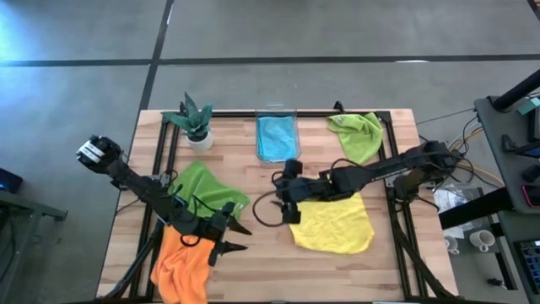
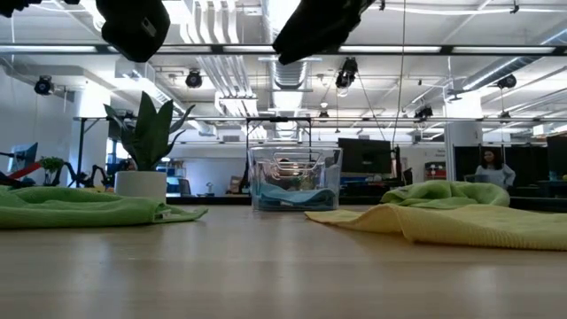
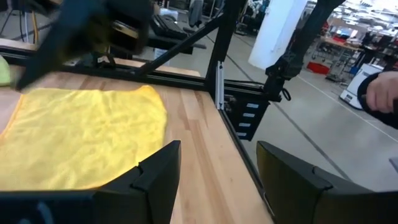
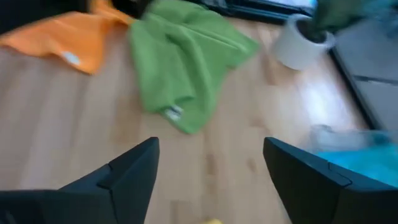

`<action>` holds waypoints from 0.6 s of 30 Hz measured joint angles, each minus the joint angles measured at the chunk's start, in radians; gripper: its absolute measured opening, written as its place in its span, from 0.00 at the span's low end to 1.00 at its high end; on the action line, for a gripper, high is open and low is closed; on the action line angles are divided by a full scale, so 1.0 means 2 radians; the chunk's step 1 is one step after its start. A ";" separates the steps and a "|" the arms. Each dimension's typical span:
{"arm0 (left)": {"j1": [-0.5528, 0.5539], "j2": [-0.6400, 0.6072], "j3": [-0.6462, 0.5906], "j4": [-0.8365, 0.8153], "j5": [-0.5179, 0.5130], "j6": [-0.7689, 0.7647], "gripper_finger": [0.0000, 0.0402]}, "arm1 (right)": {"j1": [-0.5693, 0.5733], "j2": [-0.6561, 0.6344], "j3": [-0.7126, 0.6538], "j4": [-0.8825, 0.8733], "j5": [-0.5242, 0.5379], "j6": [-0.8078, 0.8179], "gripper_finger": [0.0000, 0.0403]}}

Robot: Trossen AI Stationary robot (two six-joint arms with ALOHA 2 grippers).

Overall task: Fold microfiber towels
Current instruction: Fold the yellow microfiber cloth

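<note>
Two robot arms hang above a wooden table (image 1: 261,253) strewn with microfiber cloths. At left, the left gripper (image 1: 232,236) hovers with its fingers (image 3: 155,180) spread apart and holding nothing; the orange towel (image 1: 181,263) lies crumpled just behind it at the table's near edge, and the darker green towel (image 1: 207,187) sits rumpled just beside it, toward the far side. A potted plant (image 1: 194,122) stands beyond that, near the far edge. At centre, the right gripper (image 1: 289,203) is also parted and empty, raised over bare wood. The yellow towel (image 1: 333,224) lies spread flat right beside it, partly under its arm. The blue towel (image 1: 276,138) rests inside a clear plastic bin (image 2: 295,177) just past this gripper at the far edge. At right, the lime green towel (image 1: 359,133) lies bunched near the far corner, well apart from both grippers.
</note>
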 joint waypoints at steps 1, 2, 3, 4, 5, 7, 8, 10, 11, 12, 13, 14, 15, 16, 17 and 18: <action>0.000 0.000 0.000 0.000 0.000 0.001 0.49 | -0.004 0.000 0.006 -0.014 0.008 -0.005 0.72; 0.000 0.000 0.000 0.000 -0.001 0.002 0.49 | -0.009 0.000 0.012 -0.025 0.012 -0.013 0.73; 0.001 0.000 0.000 -0.001 -0.001 0.002 0.49 | -0.015 0.000 0.015 -0.028 0.012 -0.020 0.73; 0.001 0.000 0.000 -0.002 -0.002 0.002 0.49 | -0.023 0.000 0.017 -0.028 0.009 -0.026 0.73; 0.001 0.000 0.000 -0.004 -0.002 0.002 0.49 | -0.032 0.000 0.018 -0.027 0.004 -0.029 0.72; 0.001 0.000 0.000 -0.005 -0.002 0.002 0.49 | -0.052 0.002 0.018 -0.024 -0.002 -0.036 0.71; 0.001 0.000 0.000 -0.005 -0.002 0.002 0.49 | -0.063 0.004 0.017 -0.018 -0.001 -0.036 0.71; 0.001 0.000 0.000 -0.005 -0.002 0.001 0.49 | -0.081 0.010 0.016 -0.014 -0.001 -0.038 0.70; 0.001 0.000 0.000 -0.006 -0.002 0.001 0.49 | -0.090 0.016 0.015 -0.005 -0.001 -0.041 0.69; 0.001 0.000 0.000 -0.010 -0.002 0.000 0.49 | -0.097 0.023 0.015 0.006 -0.002 -0.044 0.68; 0.001 0.000 -0.001 -0.014 -0.002 0.000 0.49 | -0.103 0.031 0.015 0.012 -0.002 -0.049 0.66; 0.001 0.000 -0.001 -0.018 -0.002 0.000 0.49 | -0.108 0.041 0.015 0.016 -0.003 -0.056 0.64; 0.001 0.000 -0.001 -0.019 -0.002 0.000 0.49 | -0.112 0.052 0.016 0.024 -0.004 -0.062 0.62; 0.003 0.000 -0.001 -0.020 -0.002 0.001 0.49 | -0.115 0.062 0.016 0.026 -0.005 -0.063 0.59; 0.004 0.001 -0.001 -0.020 -0.003 0.001 0.49 | -0.117 0.071 0.018 0.027 -0.005 -0.062 0.55; 0.007 0.001 -0.001 -0.018 -0.003 0.001 0.49 | -0.119 0.082 0.021 0.031 -0.005 -0.058 0.50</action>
